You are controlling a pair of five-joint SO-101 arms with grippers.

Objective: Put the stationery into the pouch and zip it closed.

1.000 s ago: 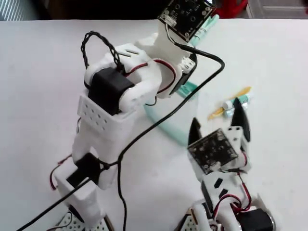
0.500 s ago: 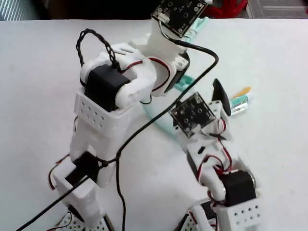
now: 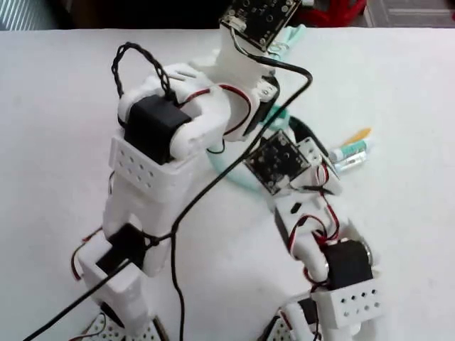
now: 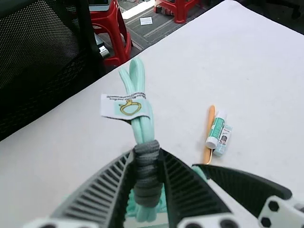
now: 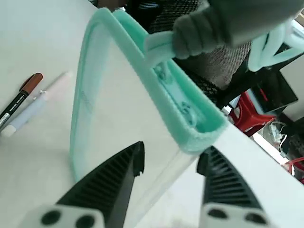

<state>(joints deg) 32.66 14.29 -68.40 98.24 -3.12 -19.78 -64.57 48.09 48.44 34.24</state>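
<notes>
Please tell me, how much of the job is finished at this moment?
Nothing is packed yet: the orange pen, two small tubes, a marker and another pen lie on the table beside the pouch. In hand: the left gripper is shut on the pouch's grey-wrapped cord, and the right gripper has its open fingers straddling the mint rim. Left: put the five items inside, then zip it closed.

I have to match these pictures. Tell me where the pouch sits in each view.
High view: the pouch lies partly under both arms, left of the stationery.
Left wrist view: the pouch is clamped by its strap in the left gripper.
Right wrist view: the pouch has its rim between the right gripper's open jaws.
Shared landmark: the stationery lying beside it.
</notes>
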